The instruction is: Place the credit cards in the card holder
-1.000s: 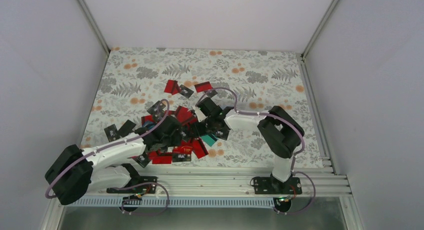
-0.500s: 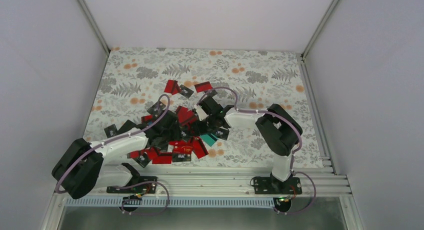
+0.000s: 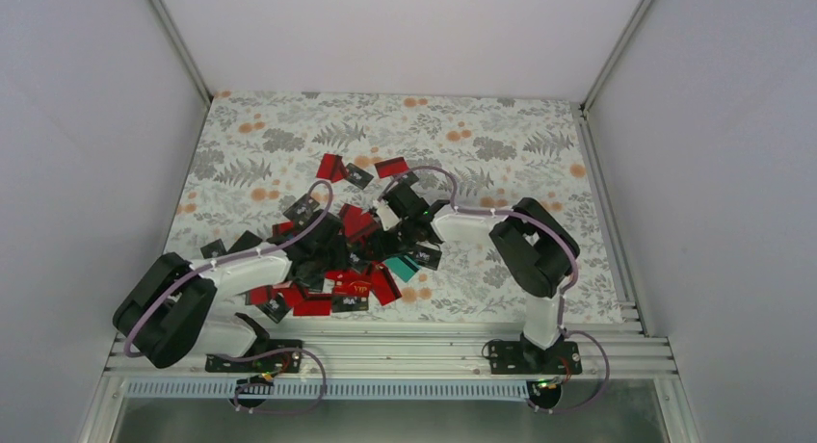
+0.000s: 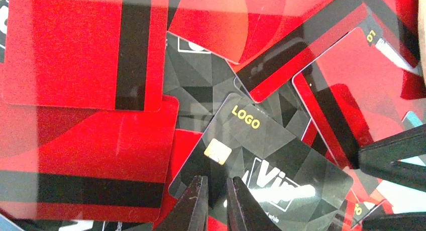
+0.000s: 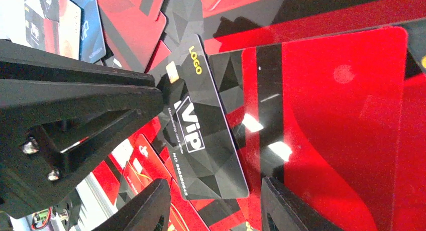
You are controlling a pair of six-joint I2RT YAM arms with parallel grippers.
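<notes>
Both tips hidden from above: left pincer [image 4: 216,187] pinching black card [image 4: 261,140] edge, right pincer [image 5: 215,187] spread.

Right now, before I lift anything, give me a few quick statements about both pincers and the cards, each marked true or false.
1. The left pincer is pinched down at the edge of the black card. True.
2. The right pincer is shut. False: its fingers stand apart, with the black card's end between them.
3. The black card shows a gold chip and the yellow word LOGO. True.
4. The pile is mostly blue cards. False: most are red, some black.
5. Both arms are parked clear of the pile. False: both reach into its middle.
</notes>
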